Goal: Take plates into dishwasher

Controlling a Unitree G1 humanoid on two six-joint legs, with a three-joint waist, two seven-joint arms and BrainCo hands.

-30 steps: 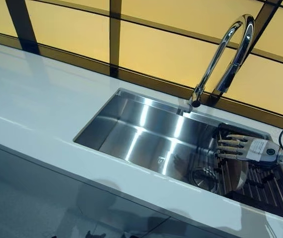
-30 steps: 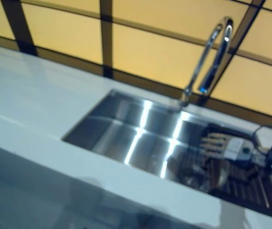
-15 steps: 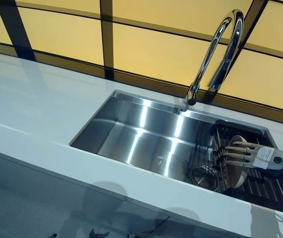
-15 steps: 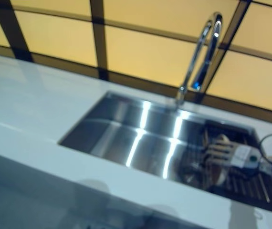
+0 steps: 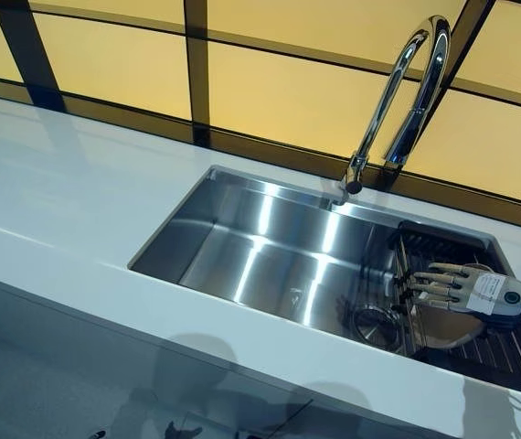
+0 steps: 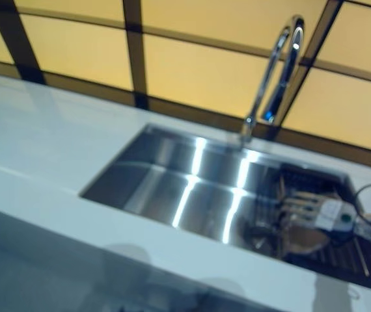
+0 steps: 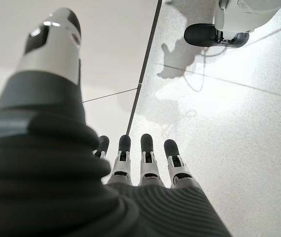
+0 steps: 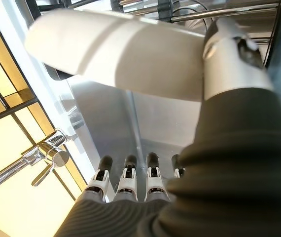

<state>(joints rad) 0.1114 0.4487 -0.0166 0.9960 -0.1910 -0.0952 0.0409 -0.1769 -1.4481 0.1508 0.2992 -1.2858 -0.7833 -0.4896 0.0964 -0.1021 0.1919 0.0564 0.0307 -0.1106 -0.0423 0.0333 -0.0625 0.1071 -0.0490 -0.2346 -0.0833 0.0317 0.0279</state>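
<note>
A pale plate (image 5: 443, 327) lies tilted over the dark dish rack (image 5: 507, 352) at the right end of the steel sink (image 5: 242, 197). My right hand (image 5: 466, 288) is on it, fingers stretched over its top face. In the right wrist view the white plate (image 8: 121, 54) sits between the thumb (image 8: 234, 59) and the row of fingers (image 8: 130, 187), with the thumb pressed on its rim. My left hand (image 7: 145, 168) shows only in its own wrist view, hanging over the floor with straight fingers and nothing in it.
A tall curved faucet (image 5: 398, 91) rises behind the sink. The round drain (image 5: 377, 325) lies just left of the rack. White counter (image 5: 50, 201) stretches to the left and along the front edge. Yellow panels with dark frames stand behind.
The plate stood upright in the rack and now lies tilted down under my right hand. The hand has shifted slightly right. The camera has moved a little.
</note>
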